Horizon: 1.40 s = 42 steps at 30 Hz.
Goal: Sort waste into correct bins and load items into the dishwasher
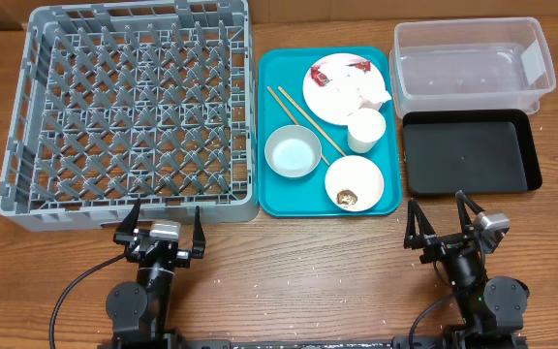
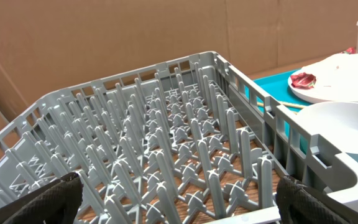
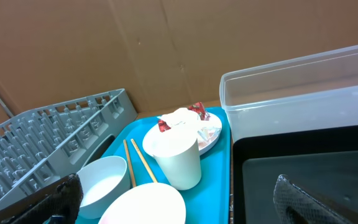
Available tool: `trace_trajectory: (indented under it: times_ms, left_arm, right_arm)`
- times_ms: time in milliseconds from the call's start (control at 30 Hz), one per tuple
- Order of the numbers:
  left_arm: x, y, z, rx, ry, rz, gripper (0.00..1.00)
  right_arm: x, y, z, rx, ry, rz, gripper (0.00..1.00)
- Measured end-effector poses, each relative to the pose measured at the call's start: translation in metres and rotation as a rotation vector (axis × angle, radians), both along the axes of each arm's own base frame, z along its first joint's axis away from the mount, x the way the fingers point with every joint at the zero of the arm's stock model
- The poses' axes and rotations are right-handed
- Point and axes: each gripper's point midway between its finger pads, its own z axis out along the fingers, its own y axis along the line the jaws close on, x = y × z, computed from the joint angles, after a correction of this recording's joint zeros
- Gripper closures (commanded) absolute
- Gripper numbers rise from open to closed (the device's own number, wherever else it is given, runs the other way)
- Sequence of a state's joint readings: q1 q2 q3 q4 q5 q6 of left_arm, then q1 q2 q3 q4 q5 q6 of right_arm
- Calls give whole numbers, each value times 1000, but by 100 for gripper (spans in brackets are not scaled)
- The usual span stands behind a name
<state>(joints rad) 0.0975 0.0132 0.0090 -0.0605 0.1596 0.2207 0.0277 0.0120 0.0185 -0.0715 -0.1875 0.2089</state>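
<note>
A makeshift lab test bench rather than a kitchen: plain brown cardboard sheets [image 2: 104, 37] wall in the wood-grain table [image 1: 289, 262].

I'm seeing a grey lattice rack [image 1: 134, 107], teal tray [image 1: 284, 196], white plate [image 1: 332, 103], red wrapper [image 1: 360, 66], black tray [image 1: 468, 153], clear tub [image 1: 473, 63], brown table [image 1: 289, 281].
</note>
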Motion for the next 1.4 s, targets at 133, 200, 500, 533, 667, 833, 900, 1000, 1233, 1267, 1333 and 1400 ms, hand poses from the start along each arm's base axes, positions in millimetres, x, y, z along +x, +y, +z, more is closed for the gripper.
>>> trace_trajectory:
  times_ms: [133, 200, 500, 533, 667, 833, 900, 1000, 1233, 1267, 1333, 1400]
  left_arm:
    - [0, 0, 0, 0, 0, 0, 0]
    - [0, 0, 0, 0, 0, 0, 0]
    - [0, 0, 0, 0, 0, 0, 0]
    - [0, 0, 0, 0, 0, 0, 0]
    - [0, 0, 0, 0, 0, 0, 0]
    - [0, 0, 0, 0, 0, 0, 0]
    - [0, 0, 0, 0, 0, 0, 0]
    - [0, 0, 0, 0, 0, 0, 0]
    - [0, 0, 0, 0, 0, 0, 0]
    - [0, 0, 0, 0, 0, 0, 0]
    - [0, 0, 0, 0, 0, 0, 0]
    - [0, 0, 0, 0, 0, 0, 0]
  right_arm:
    - [0, 0, 0, 1, 0, 0, 0]
    - [0, 0, 0, 0, 0, 0, 0]
    - [0, 0, 0, 0, 0, 0, 0]
    - [0, 0, 0, 0, 0, 0, 0]
    - [0, 0, 0, 1, 0, 0, 0]
    - [0, -1, 0, 0, 0, -3, 0]
    - [0, -1, 0, 0, 0, -5, 0]
    - [0, 0, 0, 0, 0, -3, 0]
    - [-1, 5, 6, 1, -25, 30, 0]
    - [-2, 6, 12, 1, -51, 35, 0]
    - [-3, 8, 26, 1, -106, 47, 0]
    - [-4, 10, 29, 1, -122, 60, 0]
